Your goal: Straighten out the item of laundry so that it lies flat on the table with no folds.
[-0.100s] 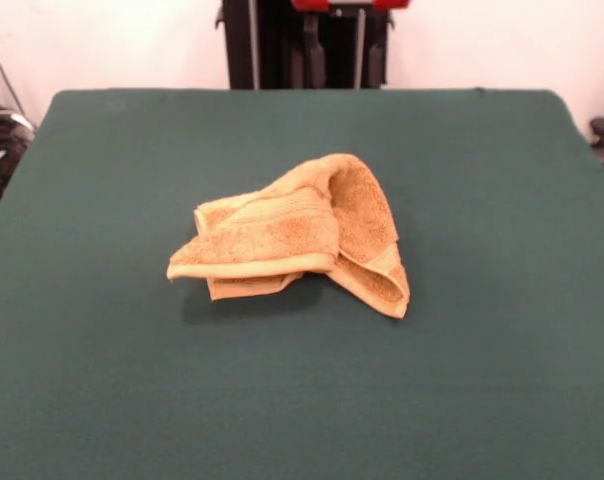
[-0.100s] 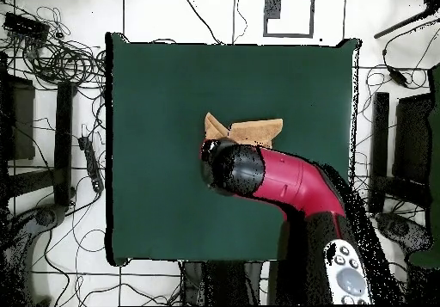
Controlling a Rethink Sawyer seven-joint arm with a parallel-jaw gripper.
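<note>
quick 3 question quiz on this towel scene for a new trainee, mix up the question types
1. True or false: the towel lies flat with no folds.
2. What colour is the table cloth: A red, B dark green, C white?
3. In the overhead view, what hides part of the towel?

Key
1. False; it is bunched and folded over itself.
2. B.
3. The robot arm, which reaches over the towel from the table's edge.
</note>
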